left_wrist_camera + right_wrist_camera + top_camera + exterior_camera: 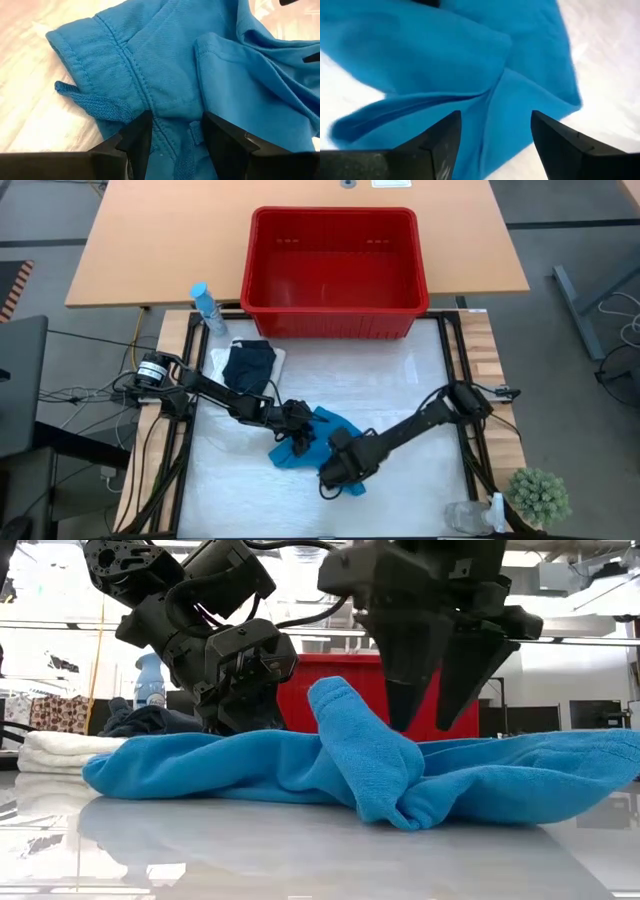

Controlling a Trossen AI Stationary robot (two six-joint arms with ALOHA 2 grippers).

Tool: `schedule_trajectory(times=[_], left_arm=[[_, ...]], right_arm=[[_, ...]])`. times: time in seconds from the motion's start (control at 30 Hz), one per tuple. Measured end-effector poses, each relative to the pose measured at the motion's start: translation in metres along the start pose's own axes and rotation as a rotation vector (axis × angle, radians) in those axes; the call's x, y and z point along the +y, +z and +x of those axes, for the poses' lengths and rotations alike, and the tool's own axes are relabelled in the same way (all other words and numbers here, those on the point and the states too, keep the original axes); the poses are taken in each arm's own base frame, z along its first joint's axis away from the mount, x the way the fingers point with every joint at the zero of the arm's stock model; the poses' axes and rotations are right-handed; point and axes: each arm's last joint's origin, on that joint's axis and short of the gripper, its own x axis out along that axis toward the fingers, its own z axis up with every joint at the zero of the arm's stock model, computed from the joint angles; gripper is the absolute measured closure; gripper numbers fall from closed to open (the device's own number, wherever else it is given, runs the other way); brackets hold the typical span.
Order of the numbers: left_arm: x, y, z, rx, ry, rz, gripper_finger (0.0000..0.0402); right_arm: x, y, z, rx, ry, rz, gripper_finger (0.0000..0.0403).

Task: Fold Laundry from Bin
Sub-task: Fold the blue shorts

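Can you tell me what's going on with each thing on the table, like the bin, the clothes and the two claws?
Red bin: upright, empty.
Teal-blue garment: crumpled on the table, one fold sticking up.
Dark navy garment: folded, lying on the white cloth.
White cloth: folded flat.
Left claw: fingers apart, pressed on the teal-blue garment's seam.
Right claw: open, just above the teal-blue garment.
Spray bottle: lying on its side.
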Motion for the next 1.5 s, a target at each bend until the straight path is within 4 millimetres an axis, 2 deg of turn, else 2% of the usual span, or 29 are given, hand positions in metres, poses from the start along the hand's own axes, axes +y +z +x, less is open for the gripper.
schedule_trajectory(times=[0.3, 0.6, 0.8, 0.93, 1.03, 1.2, 1.33, 1.5], left_arm=[[0.000, 0.000, 0.000, -0.001, 0.000, 0.007, 0.0233], [0.000, 0.000, 0.000, -0.001, -0.001, 0.003, 0.0233], [0.000, 0.000, 0.000, -0.002, -0.001, 0.001, 0.0233], [0.000, 0.000, 0.000, -0.002, -0.001, -0.006, 0.0233], [0.000, 0.000, 0.000, -0.003, -0.001, -0.007, 0.0233], [0.000, 0.000, 0.000, -0.004, 0.002, -0.008, 0.0233], [0.002, 0.002, 0.000, -0.007, 0.006, -0.018, 0.0233], [0.005, 0.004, 0.000, -0.009, 0.008, -0.034, 0.0233]], right_arm=[[-0.005, 0.001, 0.001, 0.011, -0.051, -0.030, 0.0142], [-0.004, -0.006, 0.016, 0.030, -0.004, -0.016, 0.0142], [-0.009, -0.009, 0.022, 0.074, -0.035, -0.028, 0.0149], [-0.011, -0.009, 0.028, 0.089, -0.035, -0.035, 0.0196], [-0.010, -0.012, 0.035, 0.109, -0.004, -0.058, 0.0257], [-0.009, -0.015, 0.034, 0.118, 0.010, -0.072, 0.0379], [-0.007, -0.020, 0.025, 0.111, 0.012, -0.064, 0.0382], [-0.004, -0.037, 0.016, 0.112, 0.007, -0.003, 0.0387]])
